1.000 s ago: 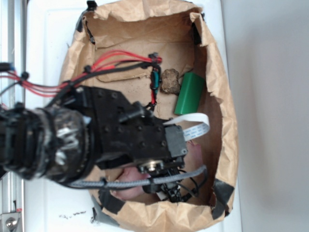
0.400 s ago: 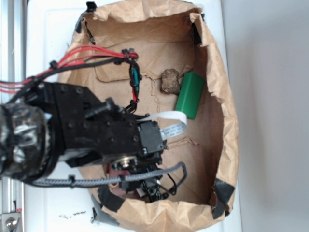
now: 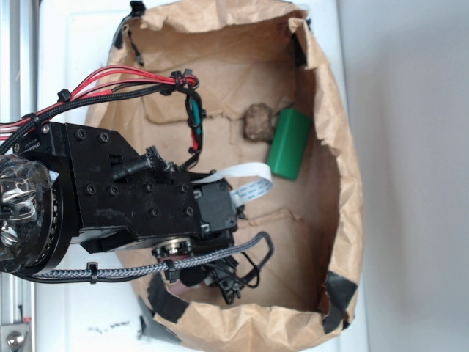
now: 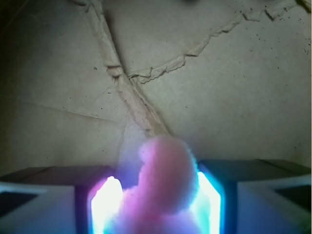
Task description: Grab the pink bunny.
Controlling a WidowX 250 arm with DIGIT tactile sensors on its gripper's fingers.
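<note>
Exterior view
Arm: black WidowX body fills the left and centre, reaching into the brown paper bag (image 3: 344, 183); red and black cables run off to the upper left.
Gripper (image 3: 223, 282): low in the bag near its bottom edge, mostly hidden by wrist housing and a braided cable; finger spread can't be told from here.
Pink bunny: only a small pink patch visible below the braided cable (arm covers the rest).
Other items: brown rock-like lump (image 3: 257, 122) and green cylinder (image 3: 286, 144) lie touching each other toward the bag's upper right, well apart from the gripper.
Ribbon cable (image 3: 245, 183): white, curls off the wrist cam.

Wrist view
Pink bunny (image 4: 163, 183): pale-pink fuzzy shape, bottom centre, sitting between the two fingers, lit by strong glare.
Fingers (image 4: 46, 200): one each side, closing in on the plush, so the gripper is about to pinch the bunny.
Bag floor (image 4: 219, 87): creased paper w/ a torn seam, appears some way beyond the toy.

Step (judgement): grasp still being made; task near done.
Next move (judgement): finish the squeeze, lift straight up, clear the bag walls and cables; soft plush could slip if grip eases.
</note>
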